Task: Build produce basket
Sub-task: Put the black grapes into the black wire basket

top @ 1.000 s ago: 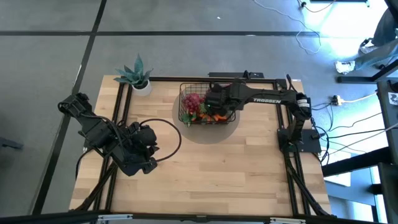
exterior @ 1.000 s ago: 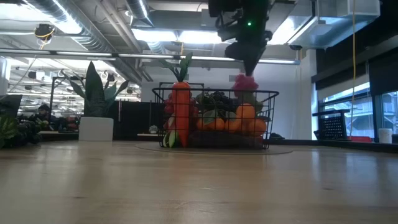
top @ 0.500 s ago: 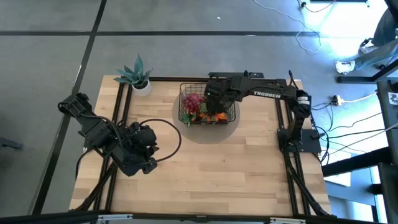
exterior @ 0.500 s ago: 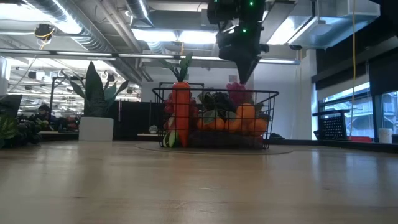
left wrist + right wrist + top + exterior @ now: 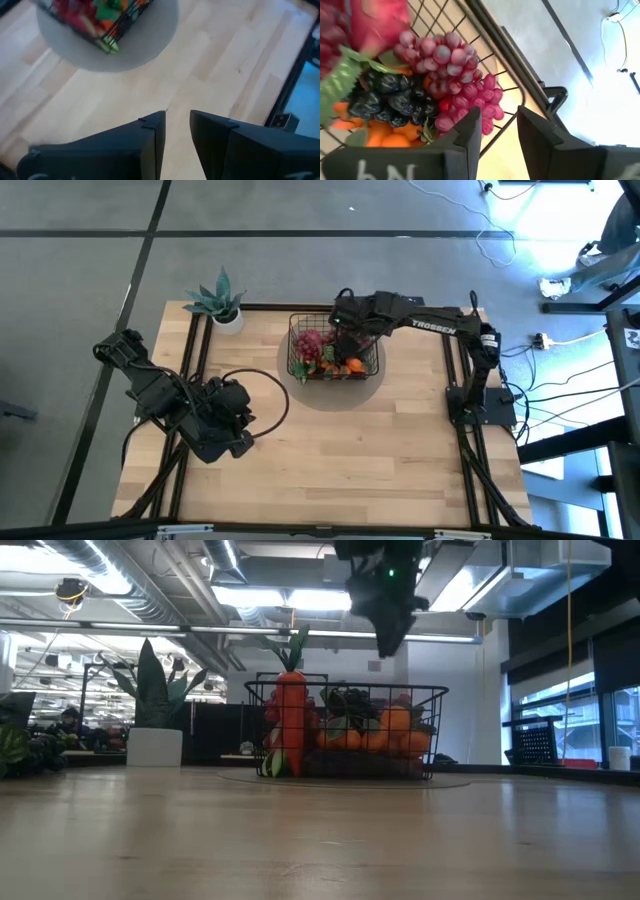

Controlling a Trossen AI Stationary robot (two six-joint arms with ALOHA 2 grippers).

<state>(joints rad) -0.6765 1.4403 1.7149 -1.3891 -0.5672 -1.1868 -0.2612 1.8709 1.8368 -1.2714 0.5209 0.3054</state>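
The black wire basket (image 5: 292, 345) stands on a grey round mat at the table's far middle and holds the produce. In the low view an upright carrot (image 5: 290, 720), oranges (image 5: 390, 735) and dark grapes (image 5: 350, 702) show through its wall (image 5: 432, 730). My right gripper (image 5: 386, 640) is open and empty above the basket's far side (image 5: 347, 320). Its wrist view looks down on a pink-red grape bunch (image 5: 451, 70), black grapes (image 5: 395, 102) and oranges (image 5: 387, 137) in the basket. My left gripper (image 5: 177, 135) waits empty over the table's near left (image 5: 225, 420), its fingers a narrow gap apart.
A spiky green plant in a white pot (image 5: 222, 302) stands at the far left corner and also shows in the low view (image 5: 155, 710). The grey mat (image 5: 150, 47) reaches out around the basket. Bare wood (image 5: 380, 450) lies between the basket and the near edge.
My right gripper has lowered a pink-red piece into the basket and let go of it. It has then risen and drawn back toward the table's far edge. The piece stays in the basket among the other produce.
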